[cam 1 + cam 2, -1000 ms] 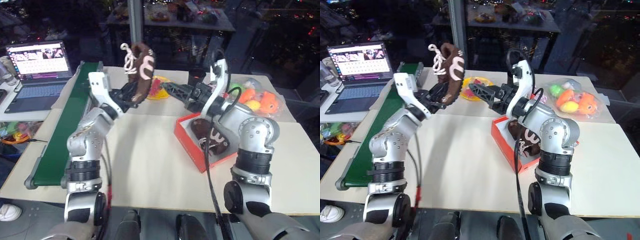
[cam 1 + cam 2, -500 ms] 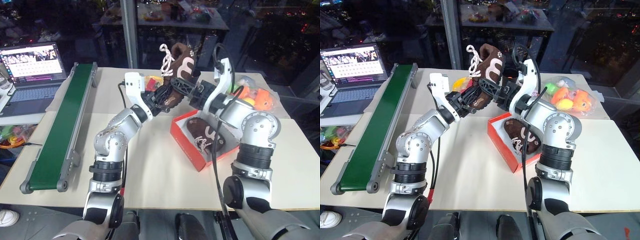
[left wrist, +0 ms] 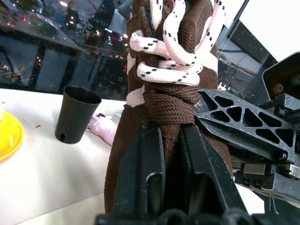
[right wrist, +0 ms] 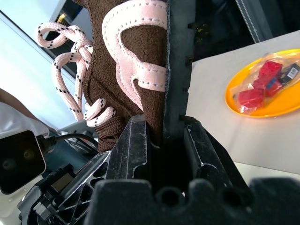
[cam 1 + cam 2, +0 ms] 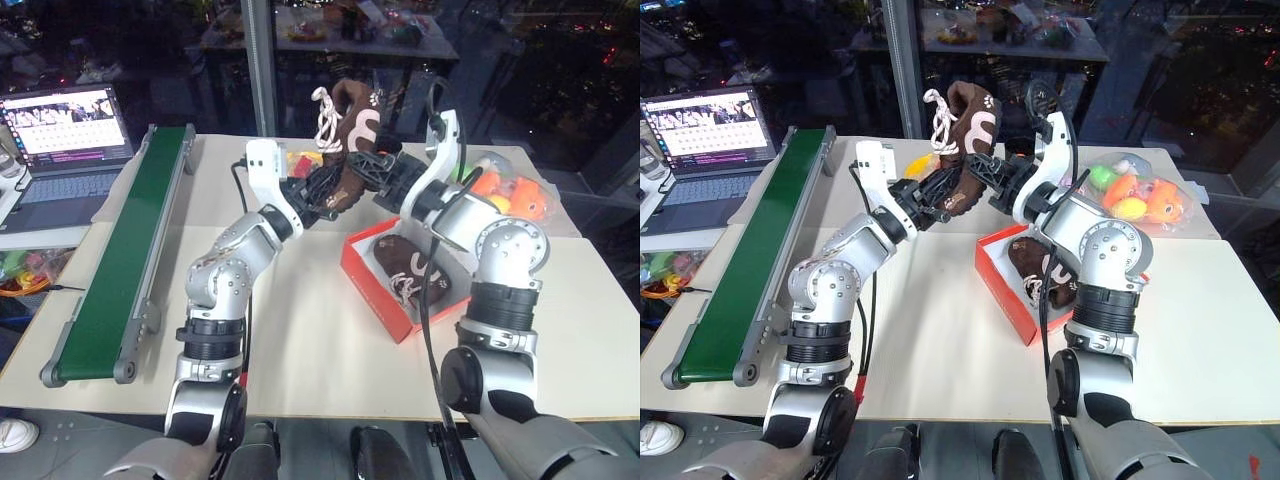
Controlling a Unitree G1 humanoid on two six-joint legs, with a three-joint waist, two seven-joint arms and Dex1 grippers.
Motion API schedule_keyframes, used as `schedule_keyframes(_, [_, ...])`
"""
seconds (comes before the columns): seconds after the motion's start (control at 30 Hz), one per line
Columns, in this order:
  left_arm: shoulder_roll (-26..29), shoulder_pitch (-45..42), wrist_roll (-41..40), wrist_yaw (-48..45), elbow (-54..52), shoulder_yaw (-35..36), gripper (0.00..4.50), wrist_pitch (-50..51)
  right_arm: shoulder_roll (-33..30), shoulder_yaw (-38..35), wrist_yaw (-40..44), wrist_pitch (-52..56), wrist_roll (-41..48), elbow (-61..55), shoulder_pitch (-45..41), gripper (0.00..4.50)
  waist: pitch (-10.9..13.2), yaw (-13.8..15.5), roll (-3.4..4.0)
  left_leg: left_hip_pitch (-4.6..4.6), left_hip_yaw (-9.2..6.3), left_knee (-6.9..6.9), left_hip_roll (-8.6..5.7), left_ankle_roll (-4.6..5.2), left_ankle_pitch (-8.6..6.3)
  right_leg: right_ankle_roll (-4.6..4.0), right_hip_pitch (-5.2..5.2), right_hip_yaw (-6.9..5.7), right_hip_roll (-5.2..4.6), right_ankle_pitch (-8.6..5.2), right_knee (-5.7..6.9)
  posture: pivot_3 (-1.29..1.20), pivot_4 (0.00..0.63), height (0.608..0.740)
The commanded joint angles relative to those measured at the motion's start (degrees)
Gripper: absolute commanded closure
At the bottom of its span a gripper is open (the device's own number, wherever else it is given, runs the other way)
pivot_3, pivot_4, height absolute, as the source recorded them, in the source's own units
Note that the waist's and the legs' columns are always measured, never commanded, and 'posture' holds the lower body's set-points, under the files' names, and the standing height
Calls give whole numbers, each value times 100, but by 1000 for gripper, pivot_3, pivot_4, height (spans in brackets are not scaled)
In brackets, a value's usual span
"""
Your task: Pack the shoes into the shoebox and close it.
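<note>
— Progress?
— One shoe (image 5: 412, 272) is lying in the shoebox (image 5: 372, 285) (lid open). Both my right gripper (image 5: 372, 165) and left gripper (image 5: 325, 190) are pinching the second shoe (image 5: 352, 135) above the table; packing it and closing are remaining.

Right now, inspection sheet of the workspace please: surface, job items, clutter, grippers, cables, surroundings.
Surface: white table, bare in front.
Job's things: one brown sneaker held up in the air between both arms; second sneaker lies in the open red shoebox.
Clutter: yellow plate with red pieces, black cup, bag of toys, green conveyor.
Grippers: left gripper and right gripper each have their fingers around the raised sneaker.
Cables: black cable runs down the right arm.
Surroundings: open laptop to the left, dark window behind.
</note>
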Motion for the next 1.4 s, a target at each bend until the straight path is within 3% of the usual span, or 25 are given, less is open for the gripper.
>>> schedule_keyframes(0.03, [284,-140,204,84,35,140,2258,-251,-479,-49,162,-466,-196,-69,-273,4124,0,4,0,0,-1,0,0,0,0,0,1,-1,1,-1,-1,0,150,736])
schedule_keyframes(0.13, [667,-203,481,275,415,440,1141,-540,-1356,426,593,-624,-776,94,-256,4130,0,5,1,-1,-1,-2,-1,1,-1,1,1,0,0,-1,-4,0,150,736])
schedule_keyframes(0.23, [1095,-30,607,158,565,541,1121,-580,-2761,1557,1604,-689,-1639,177,153,4131,6,14,6,-2,1,-8,-3,0,-1,2,-4,1,-2,-1,-10,0,150,736])
schedule_keyframes(0.43, [1125,270,630,134,302,410,1121,-502,-3634,2064,2785,-488,-1767,201,1033,4131,7,8,4,-4,3,-19,-4,10,-8,5,1,1,-3,-8,-29,0,150,736])
schedule_keyframes(0.6, [1059,417,614,168,153,307,1121,-442,-3777,2144,3225,-365,-1748,53,1567,4131,15,-4,4,-6,2,-8,-4,10,-8,6,-4,4,-3,-7,-18,0,150,736])
schedule_keyframes(1.03, [1048,718,636,232,-64,309,1121,-369,-3829,2557,4022,-272,-1910,-17,1712,4131,15,10,3,8,2,6,-6,9,-8,37,10,10,-2,-21,-13,0,150,736])
schedule_keyframes(1.4, [1034,946,631,385,-382,317,1121,-281,-3687,3896,4646,-882,-2923,886,1705,4131,15,22,3,14,1,13,-7,9,-8,39,17,10,-2,-21,-10,0,150,736])
